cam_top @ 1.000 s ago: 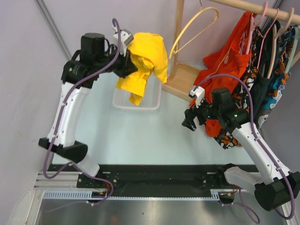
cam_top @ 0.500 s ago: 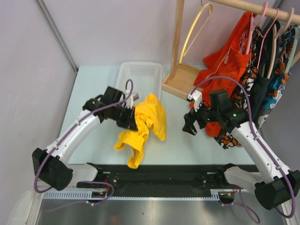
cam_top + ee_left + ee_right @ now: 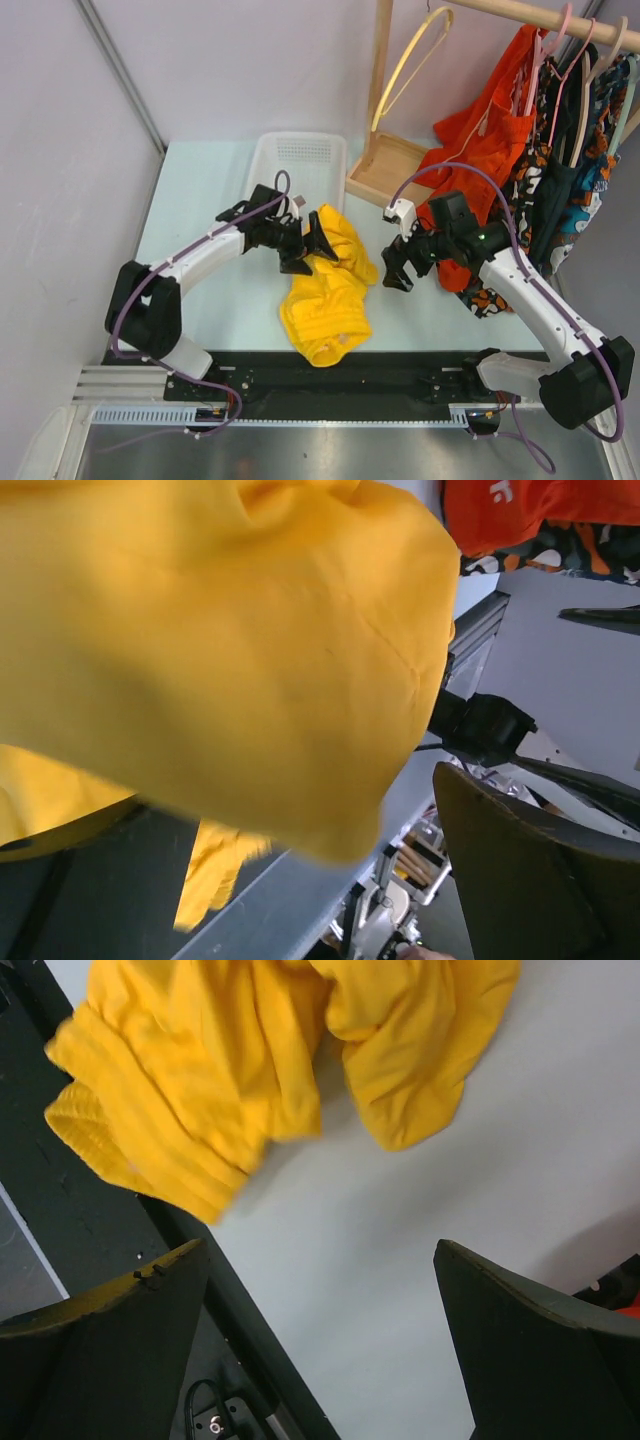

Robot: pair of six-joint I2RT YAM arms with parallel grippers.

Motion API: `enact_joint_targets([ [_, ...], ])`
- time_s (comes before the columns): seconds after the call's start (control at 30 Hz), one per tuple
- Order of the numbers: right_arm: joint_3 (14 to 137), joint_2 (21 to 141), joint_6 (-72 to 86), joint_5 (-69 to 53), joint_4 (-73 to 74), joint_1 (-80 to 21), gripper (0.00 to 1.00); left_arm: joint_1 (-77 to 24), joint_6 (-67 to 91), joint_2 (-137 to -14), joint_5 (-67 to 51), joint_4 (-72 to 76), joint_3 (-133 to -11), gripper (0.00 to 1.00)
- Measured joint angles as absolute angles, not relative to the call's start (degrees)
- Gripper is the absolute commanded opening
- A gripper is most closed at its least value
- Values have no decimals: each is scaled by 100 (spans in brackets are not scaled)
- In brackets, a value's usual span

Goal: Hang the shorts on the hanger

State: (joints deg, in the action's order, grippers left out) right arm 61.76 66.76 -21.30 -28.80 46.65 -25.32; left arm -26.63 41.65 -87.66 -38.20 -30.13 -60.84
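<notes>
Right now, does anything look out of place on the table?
Yes: the shorts lie in a crumpled heap on the table, one end overlapping the black rail at the near edge. The hanger hangs bare and tilted from the rod.

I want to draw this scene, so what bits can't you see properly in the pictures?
1. Left wrist view: the crumpled bright yellow fabric shorts fill it, blurred, hiding most of what lies behind.
2. Right wrist view: the shorts run off the top edge.
3. Top view: the thin pale yellow curved hanger has a tiny hook, right at the top edge; the open left tool covers part of the shorts.
</notes>
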Motion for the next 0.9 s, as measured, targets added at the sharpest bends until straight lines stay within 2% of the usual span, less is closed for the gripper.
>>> enact_joint_targets([
  [0.1, 6176, 6694, -2167, -2790, 4665, -2545, 100, -2646, 4036, -8803, -3817, -2853, -6257, 100],
  [0.23, 6176, 6696, -2171, -2742, 4663, -2523, 100, -2567, 2943, -8350, -3865, -2825, -6272, 100],
  [0.4, 6176, 6696, -2104, -2869, 4606, -2342, 100, -2633, -513, -7148, -4228, -3804, -6388, 99],
  [0.43, 6176, 6696, -2088, -2906, 4580, -2303, 100, -2742, -1133, -6934, -4185, -4005, -6401, 96],
  [0.5, 6176, 6696, -2025, -2967, 4521, -2252, 99, -3201, -2399, -6506, -4021, -4399, -6396, 92],
  [0.6, 6176, 6702, -1911, -3118, 4484, -2200, 100, -4451, -4578, -5986, -3395, -4694, -5955, 85],
  [0.77, 6176, 6705, -1820, -3245, 4475, -2104, 100, -5747, -6040, -6136, -2696, -4678, -5072, 84],
  [0.87, 6176, 6700, -1802, -3253, 4477, -2038, 100, -6066, -6528, -6539, -2377, -4464, -4685, 83],
  [0.9, 6176, 6696, -1802, -3256, 4482, -2025, 100, -6121, -6630, -6705, -2279, -4335, -4624, 80],
])
